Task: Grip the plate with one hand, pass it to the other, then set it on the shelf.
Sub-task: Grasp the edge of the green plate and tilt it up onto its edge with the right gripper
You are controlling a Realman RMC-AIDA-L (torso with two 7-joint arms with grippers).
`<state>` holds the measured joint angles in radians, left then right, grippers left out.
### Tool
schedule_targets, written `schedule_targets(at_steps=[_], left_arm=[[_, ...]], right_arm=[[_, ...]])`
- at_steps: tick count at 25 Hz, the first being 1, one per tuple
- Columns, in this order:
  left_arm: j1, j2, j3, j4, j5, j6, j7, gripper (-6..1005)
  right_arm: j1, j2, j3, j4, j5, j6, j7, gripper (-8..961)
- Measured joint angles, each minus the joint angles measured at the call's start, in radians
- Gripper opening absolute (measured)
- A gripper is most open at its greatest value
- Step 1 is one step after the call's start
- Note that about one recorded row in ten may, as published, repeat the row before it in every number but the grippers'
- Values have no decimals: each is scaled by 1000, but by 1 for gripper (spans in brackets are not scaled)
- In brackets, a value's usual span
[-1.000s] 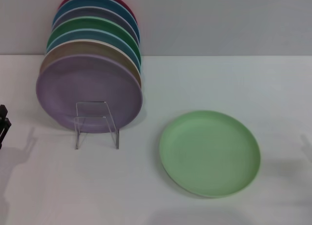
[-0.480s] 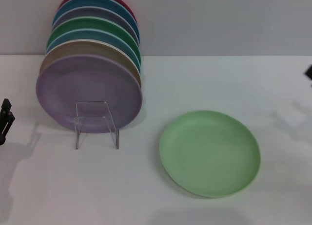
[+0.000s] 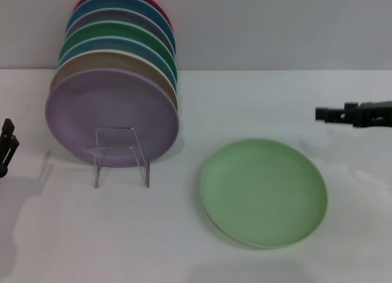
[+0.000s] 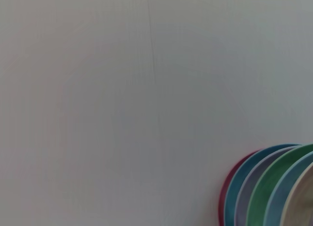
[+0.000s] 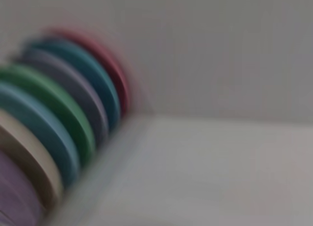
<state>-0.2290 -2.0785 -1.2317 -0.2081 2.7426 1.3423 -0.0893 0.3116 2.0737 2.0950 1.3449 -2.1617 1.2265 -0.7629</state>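
The pale mint-green plate (image 3: 263,192) lies flat on the white table, right of centre in the head view. My right gripper (image 3: 323,114) reaches in from the right edge, above the table just beyond the plate's far right rim and apart from it. My left gripper (image 3: 6,146) shows only partly at the left edge, far from the plate. The metal wire shelf (image 3: 121,155) stands at the left with its bent front support towards me. It holds several plates on edge, a lilac-purple one (image 3: 112,114) at the front.
The upright plates (image 3: 119,44) lean back towards the grey wall (image 3: 275,26). Their rims also show in the left wrist view (image 4: 266,187) and, blurred, in the right wrist view (image 5: 58,113). White table surface (image 3: 153,234) lies before the rack and plate.
My right gripper has come into view from the right edge and moved left towards the plate's far side. My left gripper has barely shifted. The plate has not moved.
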Motion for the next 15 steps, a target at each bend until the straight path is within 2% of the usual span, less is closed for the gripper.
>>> schedule_targets(at_steps=[3,7,15], left_arm=[[0,0,0,0,0,3,0,785],[0,0,1,-1,0,3,0,783],[-1,0,17,-12,0,0,0,779]], right_arm=[[71,1,-36,21,-222,57,135,795],[96,2,-56,-2,-281,65,170,790],[150,0,-95,-118,-299,62,180,781]])
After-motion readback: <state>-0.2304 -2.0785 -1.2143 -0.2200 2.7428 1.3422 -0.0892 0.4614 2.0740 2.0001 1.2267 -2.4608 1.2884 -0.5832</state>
